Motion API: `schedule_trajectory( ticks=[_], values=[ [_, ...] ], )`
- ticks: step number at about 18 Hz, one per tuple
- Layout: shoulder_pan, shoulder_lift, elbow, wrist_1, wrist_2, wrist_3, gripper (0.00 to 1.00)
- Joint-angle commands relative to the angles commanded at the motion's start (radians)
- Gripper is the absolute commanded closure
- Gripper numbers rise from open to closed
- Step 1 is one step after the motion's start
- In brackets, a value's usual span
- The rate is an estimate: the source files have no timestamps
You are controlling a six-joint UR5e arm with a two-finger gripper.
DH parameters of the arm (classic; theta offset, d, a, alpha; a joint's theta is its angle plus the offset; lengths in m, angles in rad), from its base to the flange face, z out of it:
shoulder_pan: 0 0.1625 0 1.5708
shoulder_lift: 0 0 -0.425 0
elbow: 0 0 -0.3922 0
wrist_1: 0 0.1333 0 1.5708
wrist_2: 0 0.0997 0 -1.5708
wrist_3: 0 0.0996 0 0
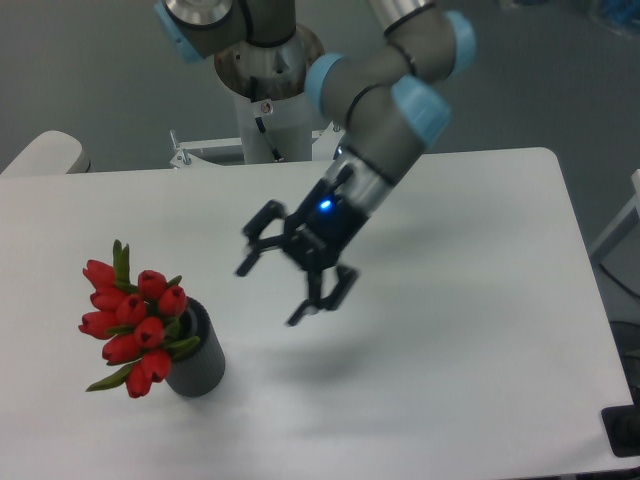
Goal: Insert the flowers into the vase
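The flowers (133, 320), a bunch of red tulip buds with green leaves, stand with their stems inside the vase (197, 361) and lean out to the left over its rim. The vase is a dark grey cylinder upright on the white table at the lower left. My gripper (272, 293) hangs in the air to the right of the vase and well apart from it, fingers spread open and nothing between them.
The white table (480, 300) stretches to the right with its rounded corner at the far right. The robot's base column (268, 110) rises behind the table's back edge. A pale rounded object (40, 155) sits at the far left edge.
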Motion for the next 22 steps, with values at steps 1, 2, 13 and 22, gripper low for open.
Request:
schedule_trajectory(
  ticks=[1,2,13,22],
  values=[
    [0.014,0.002,0.012,0.000,0.024,0.000,0.00],
    [0.018,0.000,0.022,0.002,0.061,0.006,0.00],
    [0.046,-0.006,0.129,-0.023,0.417,0.153,0.00],
    [0.031,-0.031,0.294,-0.271,0.650,0.374,0.00]
  ],
)
